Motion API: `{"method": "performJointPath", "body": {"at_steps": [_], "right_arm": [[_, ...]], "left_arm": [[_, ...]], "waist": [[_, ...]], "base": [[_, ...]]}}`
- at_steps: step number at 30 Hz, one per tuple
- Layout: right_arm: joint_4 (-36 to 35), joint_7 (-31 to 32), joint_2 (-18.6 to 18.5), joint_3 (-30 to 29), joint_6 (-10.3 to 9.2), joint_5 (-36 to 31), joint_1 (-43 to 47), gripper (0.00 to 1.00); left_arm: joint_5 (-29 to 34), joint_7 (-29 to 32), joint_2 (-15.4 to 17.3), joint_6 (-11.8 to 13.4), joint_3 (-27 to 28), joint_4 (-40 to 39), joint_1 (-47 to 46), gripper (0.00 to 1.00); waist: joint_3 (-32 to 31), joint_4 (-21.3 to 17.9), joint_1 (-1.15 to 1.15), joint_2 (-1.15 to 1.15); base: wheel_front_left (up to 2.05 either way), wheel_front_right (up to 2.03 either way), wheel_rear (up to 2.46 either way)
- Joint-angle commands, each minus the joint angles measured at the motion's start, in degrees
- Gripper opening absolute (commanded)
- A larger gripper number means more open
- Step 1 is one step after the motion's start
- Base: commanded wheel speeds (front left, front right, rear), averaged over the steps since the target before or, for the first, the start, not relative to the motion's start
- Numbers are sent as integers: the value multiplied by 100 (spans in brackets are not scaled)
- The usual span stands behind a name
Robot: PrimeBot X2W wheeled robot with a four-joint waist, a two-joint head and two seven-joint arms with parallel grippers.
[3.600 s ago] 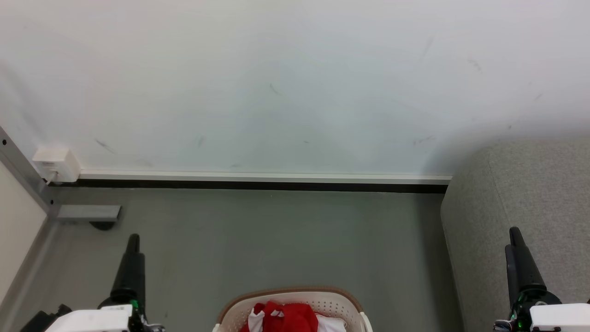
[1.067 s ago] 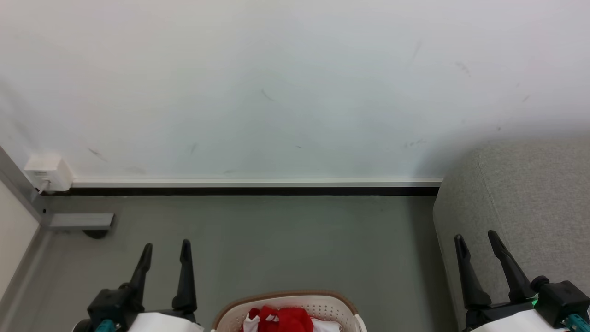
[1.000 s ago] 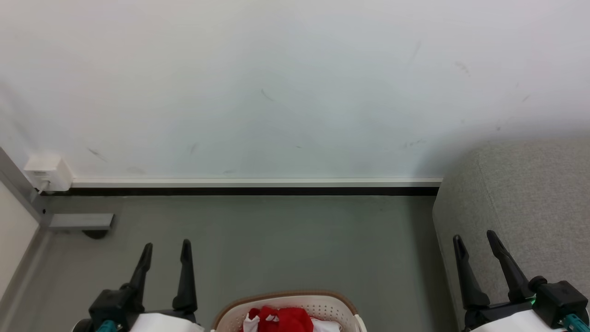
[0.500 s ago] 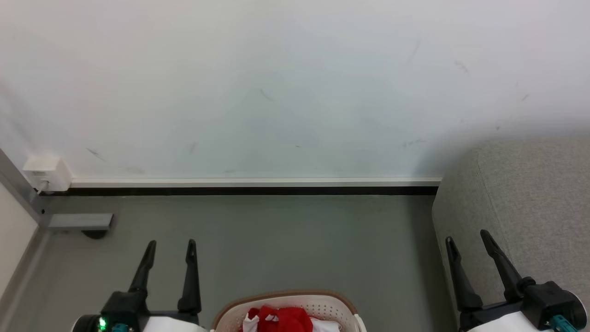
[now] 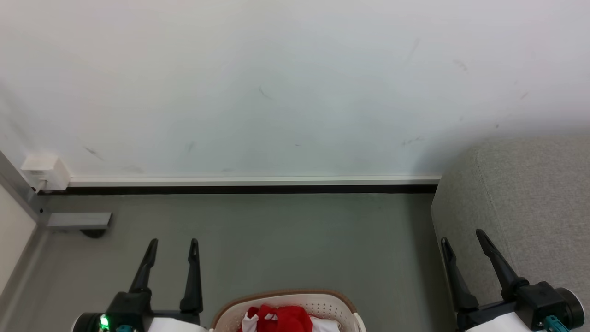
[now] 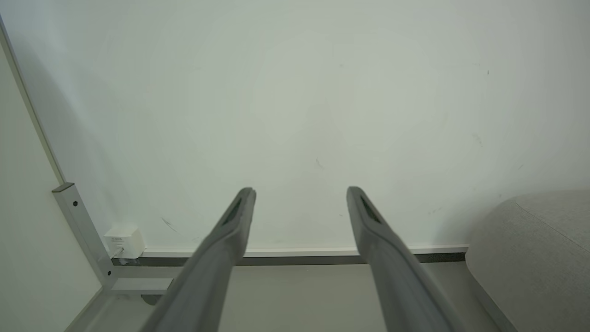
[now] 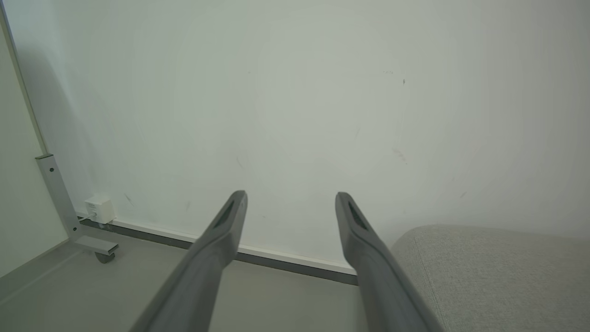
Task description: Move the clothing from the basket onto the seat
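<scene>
Head view, 6 o'clock: red and white clothing [image 5: 281, 319] lies in basket [image 5: 288, 293] on floor [image 5: 295, 240]. 7 o'clock: left gripper [image 5: 174, 243] released, holding nothing. 5 o'clock: right gripper [image 5: 461, 236] released, holding nothing, in front of grey seat [image 5: 530, 193] at 4 o'clock. 12 o'clock: white wall [image 5: 295, 83].

Apparently a home-style test room: sofa [image 5: 521, 198] and laundry basket [image 5: 286, 293] against a scuffed white wall [image 5: 295, 83], bare grey floor [image 5: 295, 240], wheeled metal partition frame [image 7: 57, 198].
</scene>
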Motion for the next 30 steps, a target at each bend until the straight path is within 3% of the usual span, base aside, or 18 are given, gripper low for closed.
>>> {"method": "performJointPath", "body": {"at_steps": [1, 30], "right_arm": [[-13, -40, -17, -5, -12, 47, 5, 100], [-181, -39, 43, -128, -12, 275, -122, 100]], "left_arm": [[65, -4, -2, -3, 15, -8, 50, 100], [-420, -4, -54, -251, 145, 175, -87, 100]], "waist": [[5, -2, 0, 0], [284, -266, 0, 0]], "base": [[0, 0, 0], [0, 0, 0]]}}
